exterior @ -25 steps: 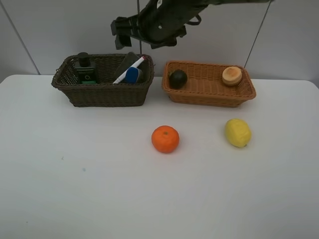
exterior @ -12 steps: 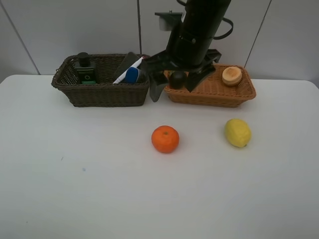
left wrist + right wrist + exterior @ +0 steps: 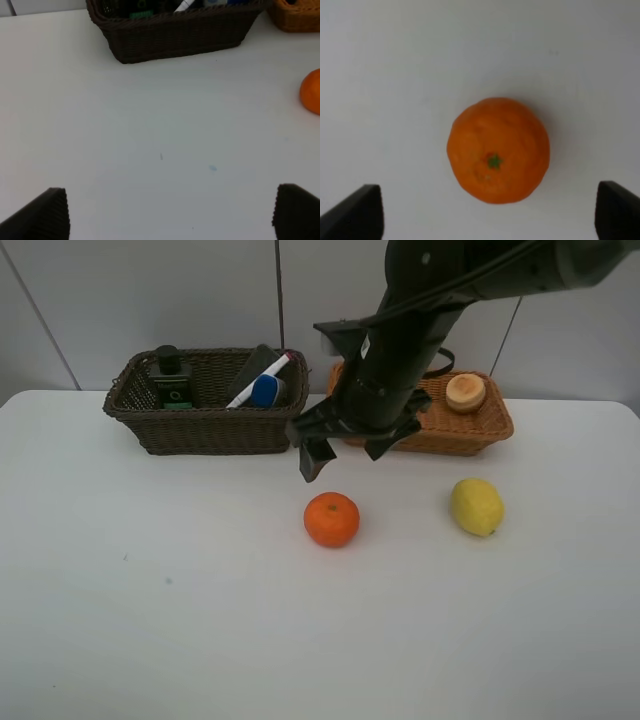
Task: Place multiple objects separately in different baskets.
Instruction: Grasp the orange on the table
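Above the middle of the white counter (image 3: 150, 620), the right end effector (image 3: 345, 450) hangs over the orange (image 3: 332, 519), not touching it. Right wrist view shows what the high camera can't: orange (image 3: 498, 149) sits centred between the two dark fingertips (image 3: 355, 212), wide gap on both sides, jaws spread wide and holding nothing. High view shows both fingers clearly, the left one pointing down just far-left of the orange.

Left end effector (image 3: 170, 212) shows only in its own wrist view: two dark fingertips far apart, nothing between them, bare counter (image 3: 160, 130) below. That view also catches the dark brown basket (image 3: 175, 35) on the far side, an edge of the orange (image 3: 311, 91) and a corner of the light basket (image 3: 295, 15). The left arm is out of the high view.

High view layout: dark brown basket (image 3: 205, 430) far left, holding the dark green bottle (image 3: 170, 380), the white marker (image 3: 262, 378), the blue-capped bottle (image 3: 265, 391) and a dark flat item, probably the eraser (image 3: 255, 362). Light tan basket (image 3: 470, 435) just right of it, peach (image 3: 466, 392) in its far right corner. The right arm (image 3: 410, 330) crosses in front of this basket's left half, so whatever lies there is hidden. Lemon (image 3: 477, 506) lies on the counter right of the orange, well apart from it.
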`<state>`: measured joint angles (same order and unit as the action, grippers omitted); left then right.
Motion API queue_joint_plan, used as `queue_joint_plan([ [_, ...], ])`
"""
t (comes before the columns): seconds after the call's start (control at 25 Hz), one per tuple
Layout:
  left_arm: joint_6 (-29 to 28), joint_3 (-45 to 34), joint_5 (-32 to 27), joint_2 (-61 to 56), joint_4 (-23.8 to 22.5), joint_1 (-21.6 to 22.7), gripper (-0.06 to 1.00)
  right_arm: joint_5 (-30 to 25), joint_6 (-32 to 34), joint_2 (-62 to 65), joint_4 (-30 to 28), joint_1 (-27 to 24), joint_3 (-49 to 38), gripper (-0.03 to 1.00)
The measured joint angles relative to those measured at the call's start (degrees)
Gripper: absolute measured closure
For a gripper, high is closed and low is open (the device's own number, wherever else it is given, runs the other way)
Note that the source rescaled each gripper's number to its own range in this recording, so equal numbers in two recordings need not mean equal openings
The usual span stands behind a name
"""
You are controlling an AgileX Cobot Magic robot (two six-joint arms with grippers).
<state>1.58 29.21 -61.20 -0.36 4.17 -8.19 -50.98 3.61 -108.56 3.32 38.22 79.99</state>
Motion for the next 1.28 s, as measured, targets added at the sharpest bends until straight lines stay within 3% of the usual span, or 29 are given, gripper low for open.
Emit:
queue_joint_plan([
  [0.44,0.0,0.0,0.0,0.0,0.0,0.0,-0.06,2.9,-1.9,-9.2,0.0,0.0,-0.2,0.05],
  [0.68,0.0,0.0,0.0,0.0,0.0,0.0,-0.06,4.1,-2.8,-9.6,0.1,0.0,-0.2,0.04],
  [0.92,0.0,0.0,0.0,0.0,0.0,0.0,-0.06,4.3,-3.6,-9.6,0.1,0.0,-0.2,-0.03],
  [1.28,0.0,0.0,0.0,0.0,0.0,0.0,-0.06,4.8,-3.6,-12.1,0.1,0.0,-0.2,-0.03],
])
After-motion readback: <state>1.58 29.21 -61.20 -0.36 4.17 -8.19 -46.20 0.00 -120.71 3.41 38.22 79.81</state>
